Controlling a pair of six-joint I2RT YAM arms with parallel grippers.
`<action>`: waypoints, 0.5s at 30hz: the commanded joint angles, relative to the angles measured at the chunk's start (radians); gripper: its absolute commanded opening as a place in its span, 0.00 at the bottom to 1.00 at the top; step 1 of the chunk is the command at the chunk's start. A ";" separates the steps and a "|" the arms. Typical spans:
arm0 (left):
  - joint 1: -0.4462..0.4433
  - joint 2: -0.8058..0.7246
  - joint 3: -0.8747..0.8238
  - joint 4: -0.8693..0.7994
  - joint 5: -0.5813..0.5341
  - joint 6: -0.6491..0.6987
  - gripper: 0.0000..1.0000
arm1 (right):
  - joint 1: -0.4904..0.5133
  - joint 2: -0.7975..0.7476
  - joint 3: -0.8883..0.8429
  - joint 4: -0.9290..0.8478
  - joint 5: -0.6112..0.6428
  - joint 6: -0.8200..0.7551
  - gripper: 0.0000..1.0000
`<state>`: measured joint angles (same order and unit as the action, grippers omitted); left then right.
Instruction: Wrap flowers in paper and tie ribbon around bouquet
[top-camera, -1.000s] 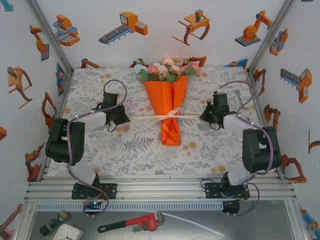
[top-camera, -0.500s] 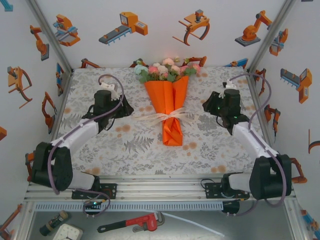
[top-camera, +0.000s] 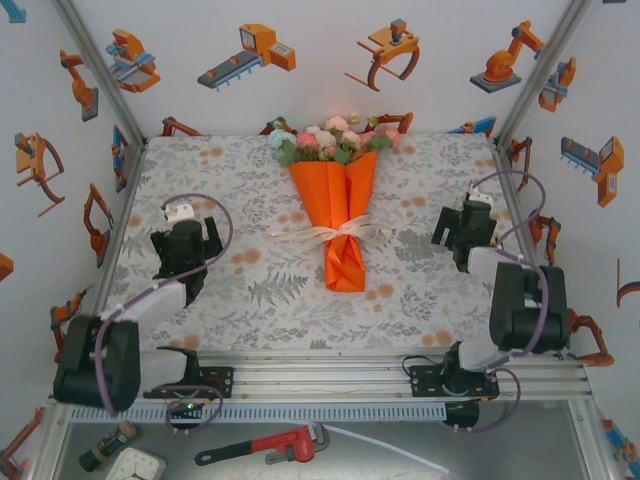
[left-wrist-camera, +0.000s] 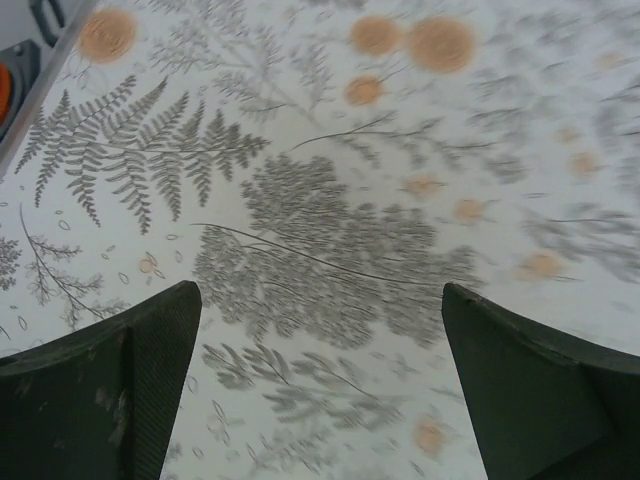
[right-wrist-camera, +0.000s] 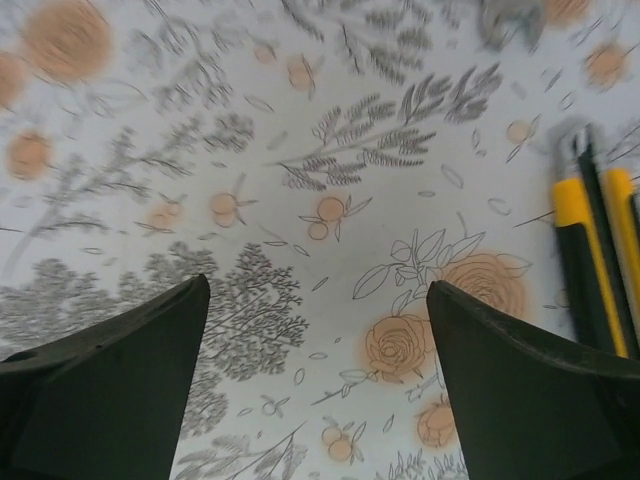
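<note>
Both arms have pulled back toward their bases, off the ribbon (top-camera: 335, 233) ends. Nearest, the left gripper (left-wrist-camera: 320, 292) and the right gripper (right-wrist-camera: 318, 283) hang over the printed cloth (top-camera: 280, 290), fingers spread wide and empty. Beyond them, mid-table, lies the bouquet (top-camera: 340, 215), with ribbon knotted round the orange paper (top-camera: 335, 190) and the flowers (top-camera: 330, 142) at the far end. Tying looks finished; what remains, I judge, is parking the arms. No writing is legible.

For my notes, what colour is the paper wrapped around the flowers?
Plain bright orange paper cone, clearest in the top external view.
</note>
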<state>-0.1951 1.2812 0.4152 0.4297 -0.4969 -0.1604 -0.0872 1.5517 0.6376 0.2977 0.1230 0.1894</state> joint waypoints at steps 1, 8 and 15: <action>0.038 0.132 -0.012 0.345 0.098 0.172 0.97 | -0.008 0.017 0.016 0.133 -0.117 -0.054 0.99; 0.185 0.255 -0.041 0.458 0.380 0.086 0.97 | 0.023 -0.012 -0.278 0.612 -0.126 -0.100 0.99; 0.154 0.260 -0.019 0.425 0.317 0.104 0.97 | 0.023 -0.005 -0.256 0.591 -0.131 -0.102 0.99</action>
<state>-0.0296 1.5444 0.3820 0.8257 -0.1955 -0.0795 -0.0692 1.5406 0.3782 0.8101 0.0086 0.1032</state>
